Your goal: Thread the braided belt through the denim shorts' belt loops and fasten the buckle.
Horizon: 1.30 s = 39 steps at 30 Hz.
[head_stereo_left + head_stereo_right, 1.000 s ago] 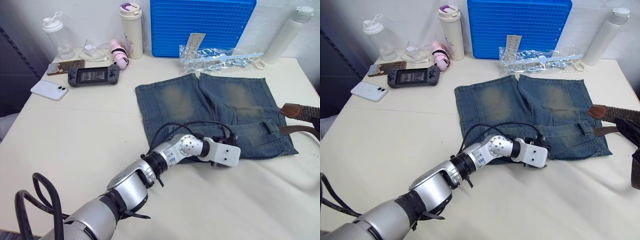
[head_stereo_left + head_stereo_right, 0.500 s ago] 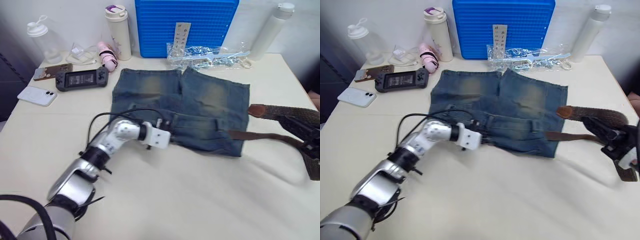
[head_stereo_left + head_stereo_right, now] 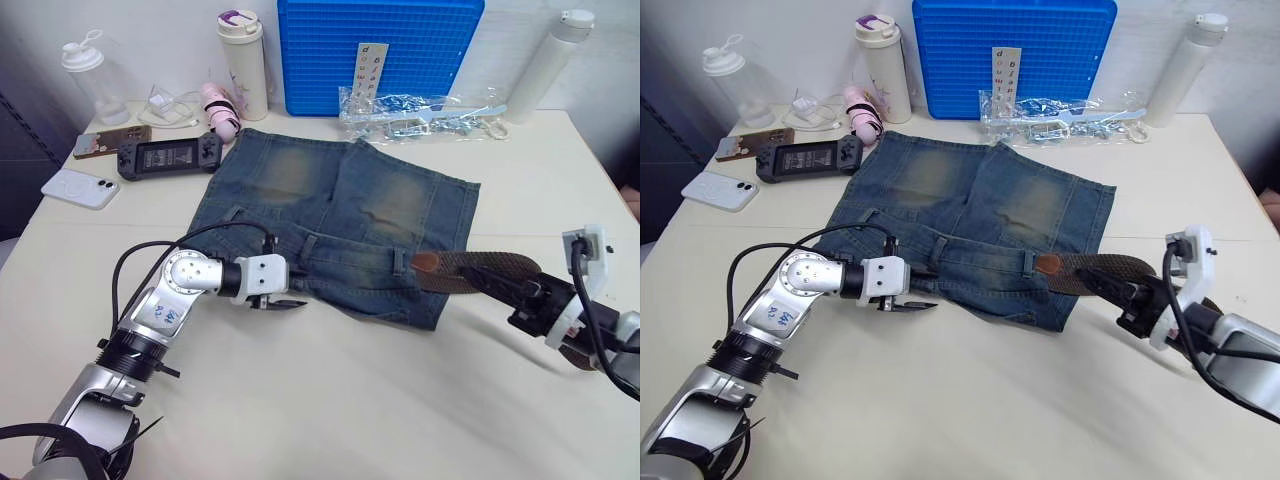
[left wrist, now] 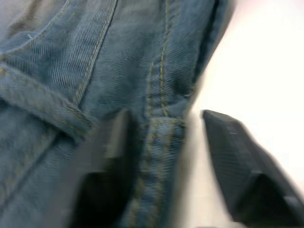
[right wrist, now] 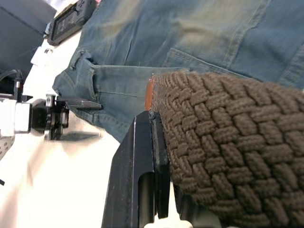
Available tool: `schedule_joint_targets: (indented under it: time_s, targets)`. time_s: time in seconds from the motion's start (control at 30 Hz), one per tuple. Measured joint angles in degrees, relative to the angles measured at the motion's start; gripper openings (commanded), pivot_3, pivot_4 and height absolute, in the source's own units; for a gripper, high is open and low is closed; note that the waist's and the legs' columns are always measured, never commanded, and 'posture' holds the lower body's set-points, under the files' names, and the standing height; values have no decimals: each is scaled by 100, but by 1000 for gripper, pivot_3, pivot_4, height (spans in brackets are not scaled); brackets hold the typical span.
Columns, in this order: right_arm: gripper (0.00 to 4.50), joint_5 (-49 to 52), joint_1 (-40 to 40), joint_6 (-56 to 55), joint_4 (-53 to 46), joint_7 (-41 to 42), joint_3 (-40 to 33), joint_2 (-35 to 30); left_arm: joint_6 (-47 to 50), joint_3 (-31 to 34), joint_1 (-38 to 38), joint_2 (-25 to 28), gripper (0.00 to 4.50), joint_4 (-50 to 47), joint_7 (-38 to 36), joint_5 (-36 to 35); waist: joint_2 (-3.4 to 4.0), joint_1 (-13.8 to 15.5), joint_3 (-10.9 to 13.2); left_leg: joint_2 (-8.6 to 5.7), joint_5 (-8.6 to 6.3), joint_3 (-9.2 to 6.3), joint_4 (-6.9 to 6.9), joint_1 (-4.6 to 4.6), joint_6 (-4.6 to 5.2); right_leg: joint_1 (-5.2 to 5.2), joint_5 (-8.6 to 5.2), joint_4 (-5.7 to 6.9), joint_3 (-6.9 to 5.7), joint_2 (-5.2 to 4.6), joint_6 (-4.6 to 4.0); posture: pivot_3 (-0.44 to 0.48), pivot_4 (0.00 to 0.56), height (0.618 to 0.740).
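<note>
Braided belt [image 3: 1110, 271] clamped in right hand [image 3: 1132, 302].

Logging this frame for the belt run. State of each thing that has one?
denim shorts: flat on table, waistband toward robot.
braided belt: held, leather tip over waistband edge, not threaded.
left hand: open, fingers astride waistband edge.
right hand: shut on belt.
white bottle: upright, lid on.
</note>
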Motion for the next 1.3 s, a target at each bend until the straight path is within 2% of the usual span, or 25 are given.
schedule_joint_targets:
  time_s: [0.03, 0.17, 0.33, 0.63, 0.83, 1.03, 1.2, 1.3]
  targets:
    - [0, -26, -63, -5, 77, -9, 90, 12, 117, 48, 13, 57, 4336, -78, -84, -99, -1, -4, 0, 0, 0, 0, 0, 0, 0, -1, 0, 0, 0, 0, 0, 0, 150, 689]
    - [0, -392, -553, 146, 780, 81, 657, 143, 1057, 579, 210, 391, 4336, -622, -498, -817, 4, 1, 1, 0, 1, -1, 0, -2, -1, -3, 0, 3, -2, 1, 0, 0, 150, 689]
    - [0, -770, -948, 349, 1573, 378, 786, 263, 1904, 841, 303, 391, 4336, -1203, -369, -1190, 4, 24, 1, -9, 4, -6, 0, -7, 4, -2, 1, 4, -3, -4, 2, 0, 150, 689]
    - [0, -980, -1253, 957, 2129, 759, 837, 329, 2457, 947, 516, 316, 4336, -1760, -15, -1292, 5, 7, 1, -7, 5, -2, 0, -6, 3, -4, 1, 6, -2, -3, 2, 0, 150, 689]
    - [0, -1300, -1711, 1165, 2368, 1031, 1175, 862, 2421, 957, 486, 166, 4336, -1776, 109, -1246, 5, 6, 1, -8, 5, -1, 0, -6, 2, -5, 1, 8, -2, -3, 2, 0, 150, 689]
    - [0, -2031, -2280, 1248, 2912, 1369, 1478, 1532, 1803, 611, -8, -246, 4336, -1457, 250, -690, 5, 21, 1, -11, 5, -1, 0, -8, 2, -7, 1, 11, -4, -3, 2, 0, 150, 689]
    - [0, -2570, -2421, 1311, 3116, 1612, 1665, 1999, 970, 223, -434, -678, 4336, -791, 588, 90, 5, 9, 0, -11, 6, 1, -1, -7, 2, -10, 1, 17, -5, -3, 2, 0, 150, 689]
    - [0, -2926, -2544, 1348, 3182, 1771, 1639, 2217, 225, -210, -724, -1123, 4336, -55, 1074, 895, 0, -3, -3, -10, 6, 3, 0, -4, 1, -10, 1, 21, -3, -2, 2, 0, 150, 689]
